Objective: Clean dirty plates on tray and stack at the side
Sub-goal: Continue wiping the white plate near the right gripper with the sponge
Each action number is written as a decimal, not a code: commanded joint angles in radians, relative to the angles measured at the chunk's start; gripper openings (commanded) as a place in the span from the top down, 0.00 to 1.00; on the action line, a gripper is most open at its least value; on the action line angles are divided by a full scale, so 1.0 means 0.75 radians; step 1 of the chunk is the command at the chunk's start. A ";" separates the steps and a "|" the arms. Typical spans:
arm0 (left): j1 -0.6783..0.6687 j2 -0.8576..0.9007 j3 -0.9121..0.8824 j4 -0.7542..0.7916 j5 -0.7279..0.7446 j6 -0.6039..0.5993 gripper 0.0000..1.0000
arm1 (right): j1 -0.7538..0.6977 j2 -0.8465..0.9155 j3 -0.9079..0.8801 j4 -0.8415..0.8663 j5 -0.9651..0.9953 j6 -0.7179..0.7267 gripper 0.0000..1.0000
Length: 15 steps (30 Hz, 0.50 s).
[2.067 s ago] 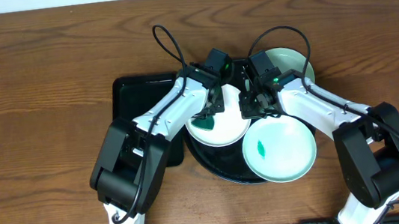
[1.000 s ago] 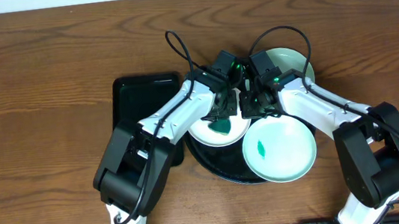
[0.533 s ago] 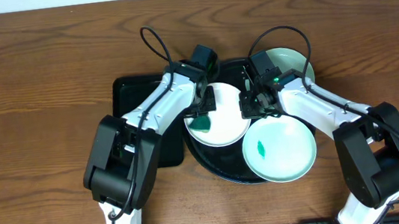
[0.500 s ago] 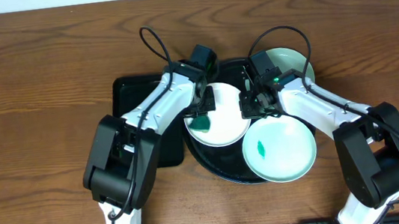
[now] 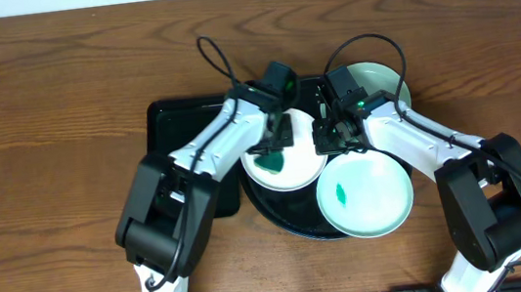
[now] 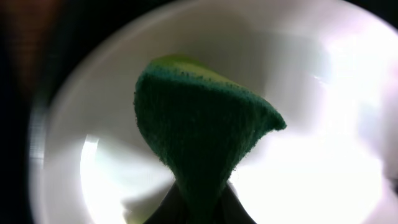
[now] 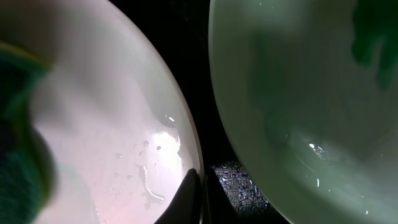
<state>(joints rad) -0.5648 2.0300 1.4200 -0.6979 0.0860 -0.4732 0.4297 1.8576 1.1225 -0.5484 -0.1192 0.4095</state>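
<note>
A white plate (image 5: 294, 167) lies on the left of the round black tray (image 5: 283, 217). My left gripper (image 5: 275, 146) is shut on a green sponge (image 5: 272, 160), which presses on that plate; the sponge (image 6: 199, 124) fills the left wrist view over the white plate (image 6: 323, 130). My right gripper (image 5: 324, 141) is shut on the white plate's right rim, its fingertips (image 7: 189, 186) pinching the edge (image 7: 186, 137). A mint plate (image 5: 364, 193) with a green smear (image 5: 342, 194) sits at the tray's front right. Another mint plate (image 5: 378, 83) lies behind the right arm.
A rectangular black tray (image 5: 181, 135) stands to the left of the round one, partly under my left arm. Bare wooden table (image 5: 44, 141) lies to the left, right and front. Both arms cross over the round tray's back half.
The left gripper has dragged the sponge from the white plate's left edge back towards its middle, after a sweep to the right earlier. The right arm and the plates have not moved.
</note>
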 commanded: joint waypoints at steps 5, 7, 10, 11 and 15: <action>-0.116 0.007 -0.001 0.053 0.015 -0.010 0.92 | 0.023 -0.005 -0.009 0.005 -0.027 -0.019 0.99; -0.122 0.007 -0.001 0.056 0.015 -0.015 0.92 | 0.023 -0.005 -0.009 0.005 -0.027 -0.019 0.99; -0.124 0.007 -0.001 0.055 0.017 -0.035 0.92 | 0.023 -0.005 -0.009 0.005 -0.027 -0.019 0.99; -0.124 0.007 -0.001 0.056 0.015 -0.034 0.92 | 0.023 -0.005 -0.009 0.005 -0.027 -0.019 0.99; -0.111 0.007 -0.001 0.062 -0.039 -0.033 0.92 | 0.023 -0.005 -0.009 0.005 -0.027 -0.019 0.99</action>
<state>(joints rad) -0.6426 2.0300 1.4197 -0.6643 0.0902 -0.4786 0.4248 1.8576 1.1225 -0.5480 -0.1249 0.4091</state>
